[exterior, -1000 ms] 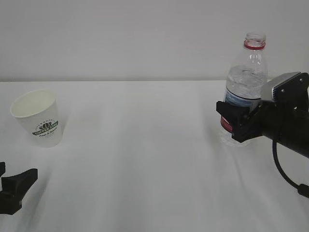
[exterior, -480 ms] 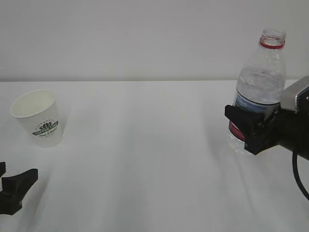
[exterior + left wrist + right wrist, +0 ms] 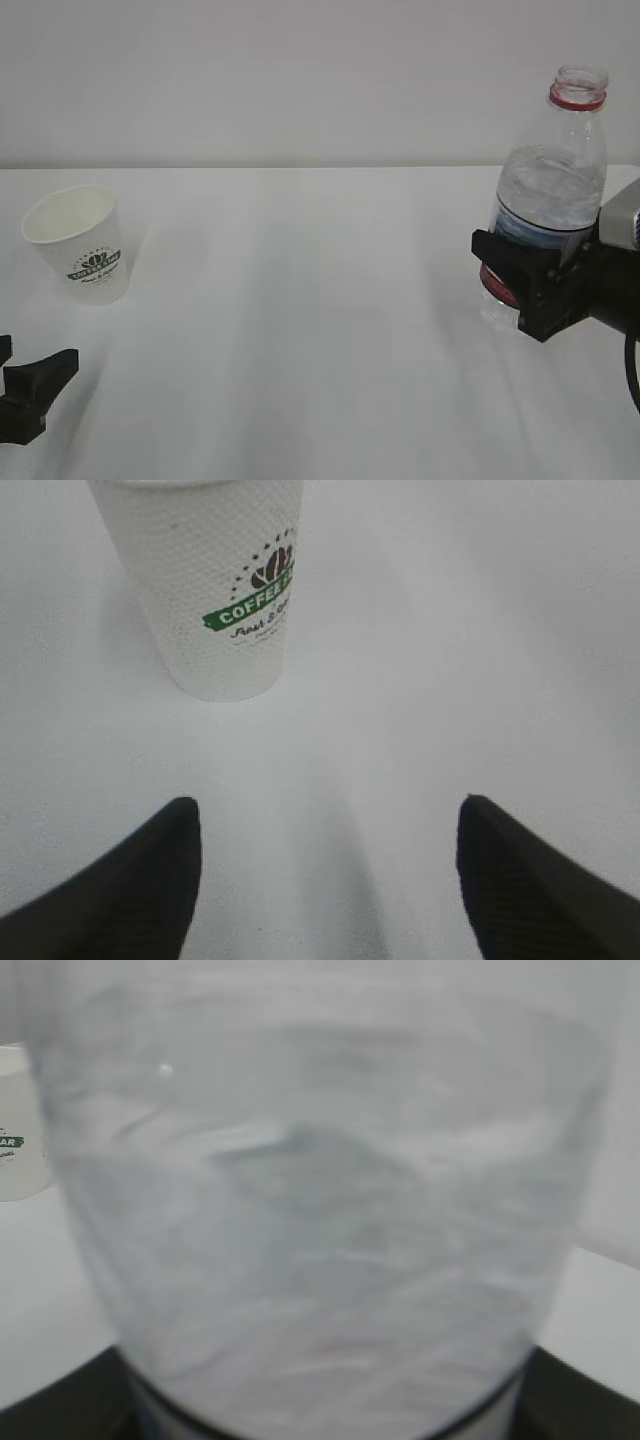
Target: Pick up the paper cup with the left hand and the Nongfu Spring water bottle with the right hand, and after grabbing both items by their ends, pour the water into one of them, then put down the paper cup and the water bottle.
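Upright on the far left of the white table: the paper cup, green logo facing near, untouched. Just near of it, at the left edge: the left hand, jaws spread wide, nothing between them, cup straight ahead in the wrist view. On the right: the water bottle, capless, leaning slightly right, clamped at its labelled lower body by the right hand. Clear of the tabletop or not: cannot tell. Right wrist view filled by blurred clear plastic.
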Robot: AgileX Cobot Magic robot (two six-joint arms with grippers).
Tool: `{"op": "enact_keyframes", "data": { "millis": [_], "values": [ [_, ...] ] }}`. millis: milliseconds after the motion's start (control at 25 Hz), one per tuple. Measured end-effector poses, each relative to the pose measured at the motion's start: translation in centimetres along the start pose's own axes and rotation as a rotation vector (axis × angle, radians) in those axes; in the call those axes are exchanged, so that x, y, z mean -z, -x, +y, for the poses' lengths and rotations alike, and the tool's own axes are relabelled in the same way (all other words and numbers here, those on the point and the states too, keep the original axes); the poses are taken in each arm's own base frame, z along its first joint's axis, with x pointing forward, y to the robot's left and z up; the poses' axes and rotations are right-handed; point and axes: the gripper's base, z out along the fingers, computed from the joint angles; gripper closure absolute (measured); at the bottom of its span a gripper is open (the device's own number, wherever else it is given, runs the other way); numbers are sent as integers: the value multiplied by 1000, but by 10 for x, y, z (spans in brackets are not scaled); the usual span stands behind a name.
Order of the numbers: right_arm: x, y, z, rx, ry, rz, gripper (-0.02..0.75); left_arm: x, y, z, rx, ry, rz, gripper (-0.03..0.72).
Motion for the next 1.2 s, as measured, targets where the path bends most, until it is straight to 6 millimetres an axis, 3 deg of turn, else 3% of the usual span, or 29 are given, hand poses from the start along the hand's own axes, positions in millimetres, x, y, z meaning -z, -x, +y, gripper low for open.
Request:
{"op": "enact_keyframes", "data": {
  "millis": [160,360,600,840,1200],
  "values": [
    [0,0,0,0,1,0,287,0,0,0,-1,-2,0,103],
    [0,0,0,4,4,0,287,0,0,-1,-4,-10,1,18],
    [0,0,1,5,9,1,287,-1,1,1,3,7,-4,1],
    [0,0,1,4,11,1,287,-16,13,4,15,36,-59,1],
    [0,0,1,3,13,1,288,-41,10,9,17,39,-29,3]
  ]
}}
